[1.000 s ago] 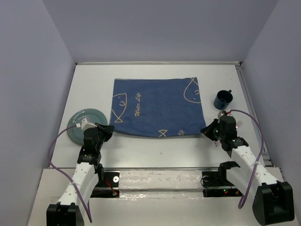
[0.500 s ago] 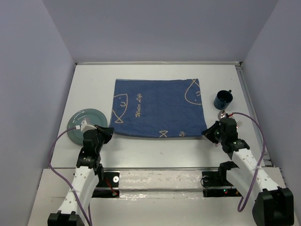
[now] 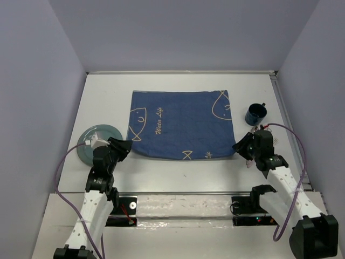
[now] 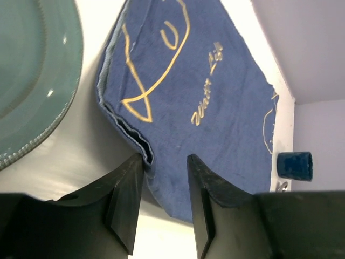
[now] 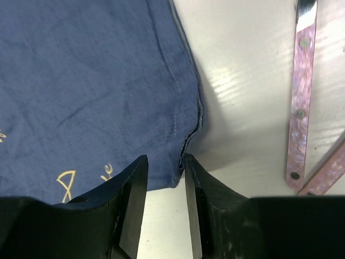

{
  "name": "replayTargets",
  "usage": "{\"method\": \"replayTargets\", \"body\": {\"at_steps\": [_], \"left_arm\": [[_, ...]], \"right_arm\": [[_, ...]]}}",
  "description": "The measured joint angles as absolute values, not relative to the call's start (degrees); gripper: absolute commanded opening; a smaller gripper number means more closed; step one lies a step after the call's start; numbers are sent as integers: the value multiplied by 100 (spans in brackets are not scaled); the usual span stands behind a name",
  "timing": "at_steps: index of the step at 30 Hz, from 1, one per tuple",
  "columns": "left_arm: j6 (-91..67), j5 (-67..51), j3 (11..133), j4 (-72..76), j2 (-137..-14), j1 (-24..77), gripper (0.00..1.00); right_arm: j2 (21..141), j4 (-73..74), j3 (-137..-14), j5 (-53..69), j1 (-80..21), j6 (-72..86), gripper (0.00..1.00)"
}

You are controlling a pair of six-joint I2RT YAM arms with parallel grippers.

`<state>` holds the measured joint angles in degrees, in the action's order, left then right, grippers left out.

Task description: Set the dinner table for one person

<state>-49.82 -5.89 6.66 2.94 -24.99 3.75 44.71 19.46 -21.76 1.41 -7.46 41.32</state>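
On the white table (image 3: 178, 86) a blue mat (image 3: 180, 121) lies spread out, its near edge still raised. At its near left corner the left gripper (image 3: 124, 146) has jaws spread over the folded edge; at the near right corner the right gripper (image 3: 241, 147) is likewise parted at the hem. A plate (image 3: 89, 137) lies left of the mat, a mug (image 3: 255, 113) right; the pink strips (image 5: 301, 97) may be cutlery handles

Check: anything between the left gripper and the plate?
Nothing visible. The plate lies on bare table just left of the left gripper, whose open jaws straddle the mat's near-left corner.
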Motion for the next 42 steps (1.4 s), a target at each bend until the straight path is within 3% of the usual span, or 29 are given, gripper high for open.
{"method": "replayTargets", "body": {"at_steps": [6,11,13,14,16,19,26,29,36,42], "left_arm": [[-4847,-578,1286,110,-2495,425,68],[-4469,-366,2088,-257,-2499,545,72],[-4276,-213,2493,-355,-2499,617,84],[-4171,-145,2659,-381,-2497,655,84],[-3898,-10,3109,-436,-2523,749,99],[-3404,69,3682,-460,-2604,854,99],[-2346,301,4724,-635,-2679,991,99],[-1997,506,4768,-694,-2504,1085,99],[-1741,727,4156,-576,-2073,1245,99],[-1743,797,3885,-582,-2038,1382,99]], "right_arm": [[4534,2104,-2897,-3,-746,3734,47],[4611,2156,-3369,25,-746,3509,53],[4602,2176,-3492,150,-746,3450,54],[4606,2180,-3566,261,-746,3428,54],[4670,2088,-3734,620,-749,3430,54],[5046,1710,-4023,891,-1175,3544,54],[7024,126,-4886,932,-3516,3929,51],[8508,-687,-5612,1059,-4237,4095,48],[11493,-1219,-8195,1396,-5022,4246,48],[12829,-1247,-9441,1671,-5297,4351,49]]}}
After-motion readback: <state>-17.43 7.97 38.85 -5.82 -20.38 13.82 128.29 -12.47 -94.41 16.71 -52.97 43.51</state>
